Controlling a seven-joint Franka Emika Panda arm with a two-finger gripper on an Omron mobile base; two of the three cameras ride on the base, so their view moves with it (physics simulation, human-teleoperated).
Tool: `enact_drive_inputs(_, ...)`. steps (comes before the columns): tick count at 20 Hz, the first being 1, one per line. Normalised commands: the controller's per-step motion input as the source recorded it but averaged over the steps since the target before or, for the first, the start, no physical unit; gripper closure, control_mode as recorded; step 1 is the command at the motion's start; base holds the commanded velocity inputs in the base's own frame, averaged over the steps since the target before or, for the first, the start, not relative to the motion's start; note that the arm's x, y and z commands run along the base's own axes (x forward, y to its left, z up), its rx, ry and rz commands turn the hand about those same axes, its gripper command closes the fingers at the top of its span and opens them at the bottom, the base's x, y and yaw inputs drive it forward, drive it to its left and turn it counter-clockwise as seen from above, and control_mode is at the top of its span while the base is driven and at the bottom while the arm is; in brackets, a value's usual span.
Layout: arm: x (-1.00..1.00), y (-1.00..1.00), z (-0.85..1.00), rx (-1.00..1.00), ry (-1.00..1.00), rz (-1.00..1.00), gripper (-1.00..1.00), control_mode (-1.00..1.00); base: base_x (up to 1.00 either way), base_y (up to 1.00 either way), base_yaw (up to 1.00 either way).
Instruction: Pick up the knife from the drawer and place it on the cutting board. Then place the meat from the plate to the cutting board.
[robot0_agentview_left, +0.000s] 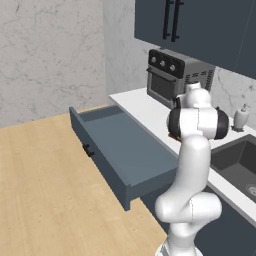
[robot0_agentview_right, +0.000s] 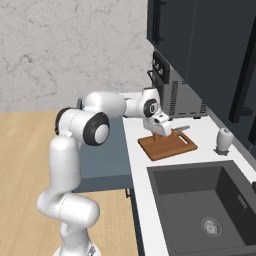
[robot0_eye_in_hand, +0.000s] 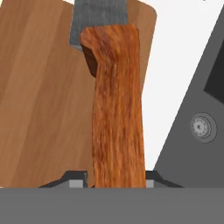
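Gripper (robot0_agentview_right: 161, 131) hangs over cutting board (robot0_agentview_right: 167, 145), fingers pinching knife (robot0_eye_in_hand: 117, 122) by reddish wooden handle. Grey blade (robot0_agentview_right: 181, 128) sticks out toward right, above board's far edge. Hand view: handle runs up from between fingertips, board beneath it on white counter (robot0_agentview_right: 142, 175). Board lies in front of toaster oven (robot0_agentview_left: 176, 77), sink (robot0_agentview_right: 205, 210) nearer. Drawer (robot0_agentview_left: 120, 150) stands pulled open at left, over wood floor (robot0_agentview_left: 45, 190). Soap bottle (robot0_agentview_right: 223, 139) right of board.

One knife (robot0_eye_in_hand: 117, 109), one cutting board (robot0_agentview_right: 167, 145), one open drawer (robot0_agentview_left: 120, 150), one toaster oven (robot0_agentview_left: 177, 75), one sink (robot0_agentview_right: 200, 210), one soap dispenser (robot0_agentview_right: 223, 139)
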Motion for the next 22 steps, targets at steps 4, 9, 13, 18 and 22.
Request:
enact_drive_inputs(4, 0.07, 0.0, -0.64, -0.01, -0.09, 0.03, 1.0, -1.0, 0.0, 0.0, 0.0)
enact_drive_inputs(9, 0.13, 0.0, -0.51, -0.01, -0.07, 0.03, -1.0, -1.0, 0.0, 0.0, 0.0)
enact_drive_inputs(13, 0.07, 0.0, -0.02, -0.01, -0.04, 0.0, -1.0, -1.0, 0.0, 0.0, 0.0)
enact_drive_inputs(18, -0.27, 0.1, 0.81, 0.0, 0.0, -0.01, -1.0, -1.0, 0.0, 0.0, 0.0)
enact_drive_inputs(22, -0.78, 0.6, 1.0, -0.02, -0.08, -0.01, -1.0, -1.0, 0.0, 0.0, 0.0)
